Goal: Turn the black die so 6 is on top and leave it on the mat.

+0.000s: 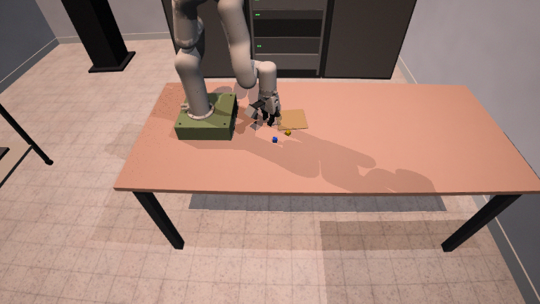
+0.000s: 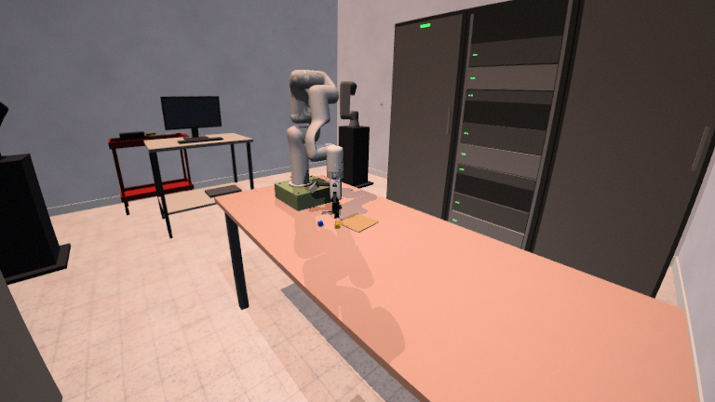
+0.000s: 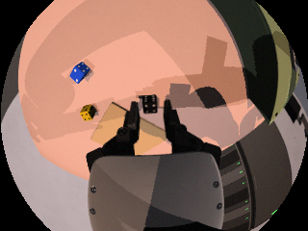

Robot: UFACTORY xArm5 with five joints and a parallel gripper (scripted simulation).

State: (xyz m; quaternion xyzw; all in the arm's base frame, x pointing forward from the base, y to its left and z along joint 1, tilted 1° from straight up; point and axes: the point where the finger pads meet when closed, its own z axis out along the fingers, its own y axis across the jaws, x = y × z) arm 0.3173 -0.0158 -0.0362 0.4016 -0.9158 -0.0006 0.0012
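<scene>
A black die (image 3: 149, 104) with white pips lies by the near left edge of the tan mat (image 1: 296, 117) (image 2: 364, 222) (image 3: 111, 125); I cannot tell whether it touches the mat. My gripper (image 1: 270, 121) (image 2: 335, 213) (image 3: 151, 109) points straight down, low over the table. Its fingers are part open, with the tips on either side of the black die and not closed on it. In the top and exterior views the fingers hide the die. A blue die (image 1: 274, 139) (image 2: 319, 223) (image 3: 80, 72) and a yellow die (image 1: 287, 132) (image 2: 337, 224) (image 3: 88, 112) lie on the table just off the mat.
The arm's green base block (image 1: 207, 116) (image 2: 298, 194) stands close to the left of the gripper. The salmon table (image 1: 378, 133) stretches far to the right. Dark server cabinets stand behind the table.
</scene>
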